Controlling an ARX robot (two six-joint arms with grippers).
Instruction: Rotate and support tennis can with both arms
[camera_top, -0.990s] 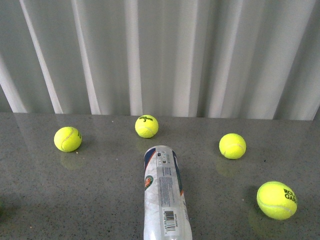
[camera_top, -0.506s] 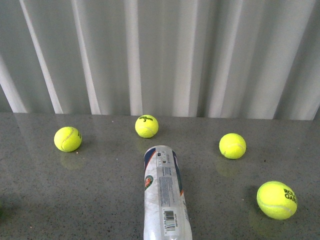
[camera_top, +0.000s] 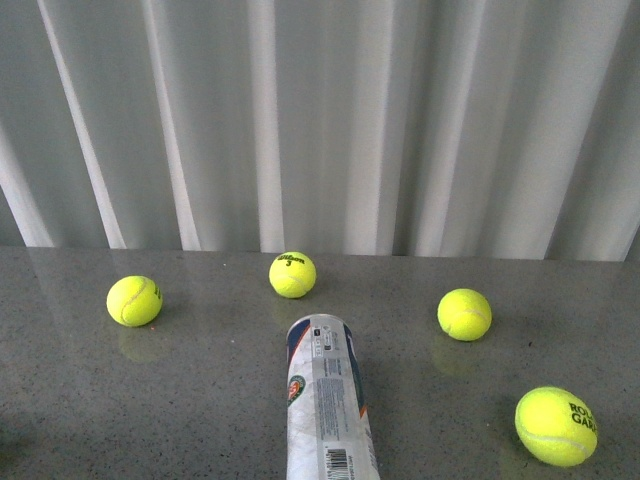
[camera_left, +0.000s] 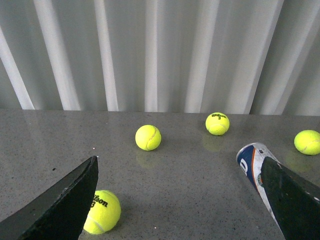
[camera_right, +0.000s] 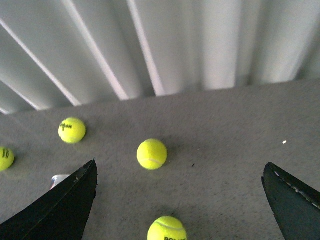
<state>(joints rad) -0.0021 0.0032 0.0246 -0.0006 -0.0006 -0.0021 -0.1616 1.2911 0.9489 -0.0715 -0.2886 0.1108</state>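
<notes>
The tennis can (camera_top: 325, 400) lay on its side on the grey, speckled, glossy table (camera_top: 120, 400), its far end pointing at the white pleated backdrop (camera_top: 330, 120). Five tennis balls (camera_top: 292, 274) sat around the can, none touching it. The left pincer (camera_left: 180, 160) and right pincer (camera_right: 180, 164) were both spread, gripping nothing.

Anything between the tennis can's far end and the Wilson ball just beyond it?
No. In the front view only bare grey table separates the tennis can from the Wilson ball.
</notes>
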